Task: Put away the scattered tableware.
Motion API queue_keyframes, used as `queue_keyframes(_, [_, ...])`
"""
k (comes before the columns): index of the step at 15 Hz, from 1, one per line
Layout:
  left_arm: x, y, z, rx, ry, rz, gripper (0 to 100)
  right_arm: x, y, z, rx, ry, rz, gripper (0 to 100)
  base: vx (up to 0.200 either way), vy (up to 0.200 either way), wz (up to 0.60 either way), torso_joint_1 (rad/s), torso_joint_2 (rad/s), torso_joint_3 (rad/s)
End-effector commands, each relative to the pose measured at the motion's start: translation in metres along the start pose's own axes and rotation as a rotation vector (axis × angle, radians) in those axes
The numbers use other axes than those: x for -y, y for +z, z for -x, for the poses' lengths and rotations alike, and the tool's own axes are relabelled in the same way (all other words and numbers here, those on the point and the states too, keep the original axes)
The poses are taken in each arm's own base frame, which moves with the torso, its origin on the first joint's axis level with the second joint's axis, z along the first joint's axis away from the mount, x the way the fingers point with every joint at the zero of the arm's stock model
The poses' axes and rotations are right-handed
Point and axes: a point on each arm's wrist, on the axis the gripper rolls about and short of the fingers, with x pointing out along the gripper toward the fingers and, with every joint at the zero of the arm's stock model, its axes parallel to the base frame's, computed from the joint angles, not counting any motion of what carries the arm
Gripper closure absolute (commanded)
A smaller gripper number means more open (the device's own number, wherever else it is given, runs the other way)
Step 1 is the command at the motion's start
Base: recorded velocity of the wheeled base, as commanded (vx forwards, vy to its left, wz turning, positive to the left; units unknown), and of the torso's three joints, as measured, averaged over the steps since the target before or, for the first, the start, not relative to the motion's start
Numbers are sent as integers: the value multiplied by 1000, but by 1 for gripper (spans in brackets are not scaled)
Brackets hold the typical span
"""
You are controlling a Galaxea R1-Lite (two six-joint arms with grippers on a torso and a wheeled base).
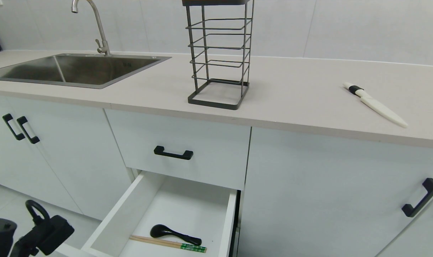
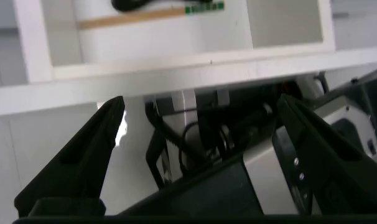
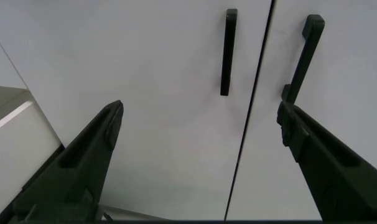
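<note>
the left gripper (image 2: 201, 106) is held low before the drawer (image 1: 227, 221), with its dark wedge-shaped fingers spread wide. the right gripper (image 3: 201, 111) is spread just as wide and is faced toward two flat white doors (image 3: 145, 93) with slim black bar handles (image 3: 228, 53).

the drawer is pulled out, a smooth white box with straight walls. a glossy black spoon (image 1: 175, 233) with a rounded bowl is laid in it, and a pair of pale wooden chopsticks (image 1: 168, 243) with green-patterned ends lies just beside the spoon, on its near side. above it a shut white drawer front (image 1: 202, 142) is fitted with a black handle (image 1: 173, 153).

a matte, pale beige counter (image 1: 302, 89) is set over the white cabinets. a tall black wire rack (image 1: 218, 47) on a square base is stood upright near its middle. a knife (image 1: 375, 104), cream-white with a black band at the handle, is laid flat well to the right of the rack. a brushed steel sink (image 1: 77, 67) is sunk into the counter at the left, with a curved steel tap (image 1: 99, 28) behind it. the wall (image 1: 345, 28) is faced with large pale tiles.
</note>
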Motion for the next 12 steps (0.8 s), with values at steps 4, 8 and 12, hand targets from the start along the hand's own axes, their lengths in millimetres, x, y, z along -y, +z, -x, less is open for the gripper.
queue_keyframes(4, [-2,-5,-9,-85,-3,20,0,0,0,0,-4,0,0,0,0,0,0,0,0,0])
queue_keyframes(8, [-6,-2,-21,-136,67,8,0,0,0,0,-4,0,0,0,0,0,0,0,0,0])
queue_keyframes(12, [-10,-3,-30,-172,171,-75,0,0,0,0,-4,1,0,0,0,0,0,0,0,0])
